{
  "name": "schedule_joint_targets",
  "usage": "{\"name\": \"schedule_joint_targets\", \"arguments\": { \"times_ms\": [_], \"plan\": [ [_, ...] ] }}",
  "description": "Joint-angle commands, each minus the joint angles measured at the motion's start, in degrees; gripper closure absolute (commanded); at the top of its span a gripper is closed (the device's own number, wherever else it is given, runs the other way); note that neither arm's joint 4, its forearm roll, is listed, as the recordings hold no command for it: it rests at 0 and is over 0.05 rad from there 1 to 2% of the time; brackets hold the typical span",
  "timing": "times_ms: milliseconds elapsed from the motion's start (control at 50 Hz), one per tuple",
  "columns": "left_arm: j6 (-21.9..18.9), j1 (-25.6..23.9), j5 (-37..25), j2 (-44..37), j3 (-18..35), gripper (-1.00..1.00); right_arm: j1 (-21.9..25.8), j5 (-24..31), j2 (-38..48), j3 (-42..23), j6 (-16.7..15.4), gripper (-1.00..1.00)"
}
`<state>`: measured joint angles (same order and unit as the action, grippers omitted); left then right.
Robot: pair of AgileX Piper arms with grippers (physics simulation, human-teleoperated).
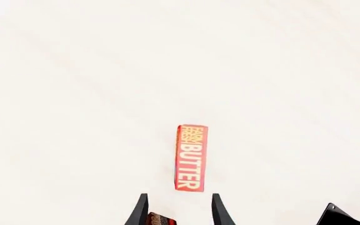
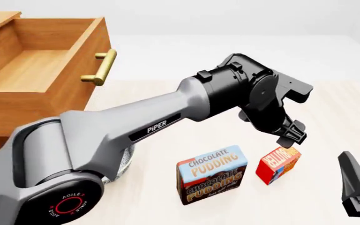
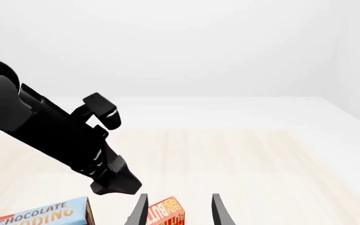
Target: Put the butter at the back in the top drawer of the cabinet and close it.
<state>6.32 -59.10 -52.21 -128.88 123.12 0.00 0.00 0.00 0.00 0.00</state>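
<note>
Risk: left claw [image 2: 290, 136] descends off-centre and tips the butter [image 2: 278, 164], or nudges the pudding box [image 2: 213, 174] just beside it. Left claw is spread open above the butter, holding nothing. Right claw [image 2: 359, 193] open, idle near counter's [image 2: 330, 117] right edge. Top drawer [image 2: 39, 70] open.

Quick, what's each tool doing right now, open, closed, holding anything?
Left tool: open, empty, just above the butter.
Right tool: open, empty.
</note>
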Motion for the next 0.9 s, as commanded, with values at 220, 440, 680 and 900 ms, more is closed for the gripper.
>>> {"name": "schedule_joint_targets", "arguments": {
  "times_ms": [220, 440, 680, 900],
  "plan": [
    [0.85, -1.32, -0.99, -4.39, 3.45, -1.0, 0.0, 0.0, 0.0, 0.0, 0.0, -1.0],
    [0.75, -1.2, -1.89, -6.45, 6.08, -1.0, 0.0, 0.0, 0.0, 0.0, 0.0, -1.0],
    [0.69, -1.01, -1.98, -7.9, 6.98, -1.0, 0.0, 0.0, 0.0, 0.0, 0.0, -1.0],
    [1.11, -1.24, -2.14, -9.36, 7.99, -1.0, 0.0, 0.0, 0.0, 0.0, 0.0, -1.0]
  ]
}}
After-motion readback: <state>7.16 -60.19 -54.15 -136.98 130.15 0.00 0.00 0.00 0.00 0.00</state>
